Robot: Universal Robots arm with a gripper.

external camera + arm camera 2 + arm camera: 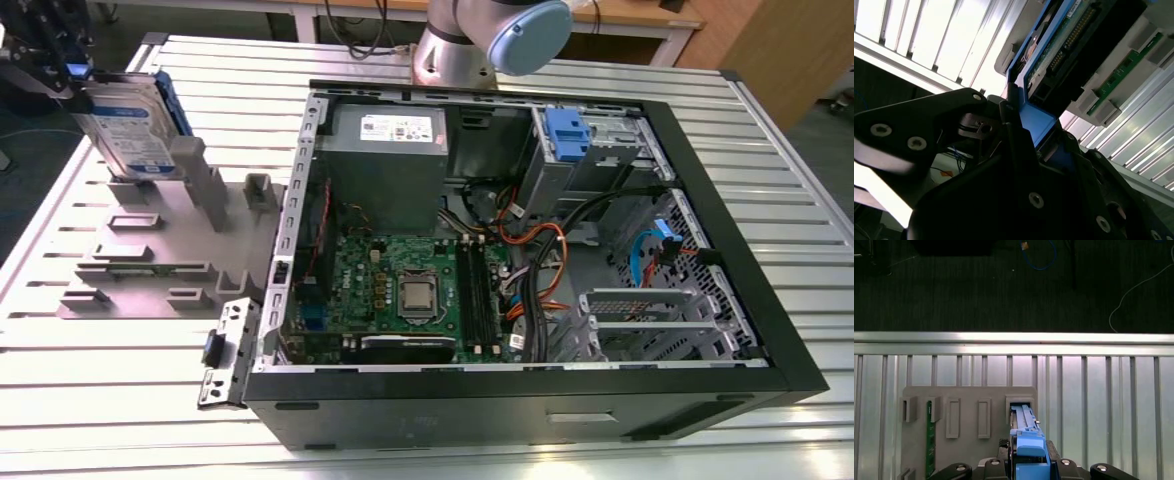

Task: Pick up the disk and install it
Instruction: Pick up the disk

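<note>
In the upper left of the exterior view, the hand (78,76) grips the upright disk (127,125) at its grey holder (147,255) on the bench (120,400), not yet installed in the open computer case (507,390).

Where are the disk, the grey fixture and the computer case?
the disk (127,135): exterior view, white-and-blue label.
the grey fixture (214,255): exterior view, flat base.
the computer case (534,410): exterior view, black near wall.
</note>
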